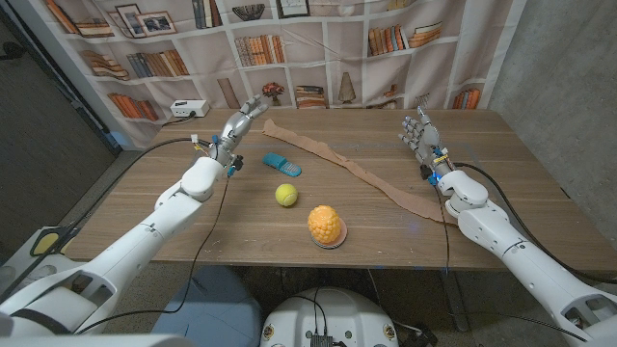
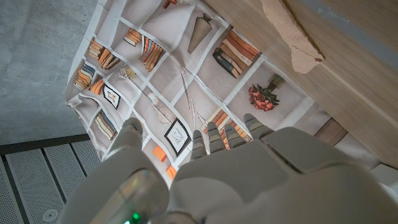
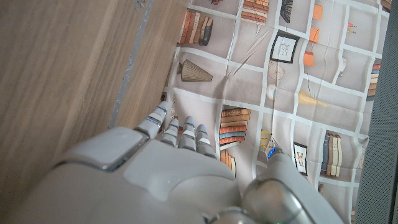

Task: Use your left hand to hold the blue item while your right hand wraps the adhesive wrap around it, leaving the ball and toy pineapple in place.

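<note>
Left robot hand [image 1: 241, 120] is raised over the desk [image 1: 174, 207] at 10 o'clock, fingers apart, holding nothing. Right robot hand [image 1: 418, 131] stands at 2 o'clock, fingers spread, holding nothing. The blue item [image 1: 281, 164] lies near centre; the tan adhesive wrap [image 1: 357, 169] stretches from 12 toward 4 o'clock. Yellow ball [image 1: 285, 195] and toy pineapple [image 1: 327, 226] sit toward 6 o'clock.
</note>
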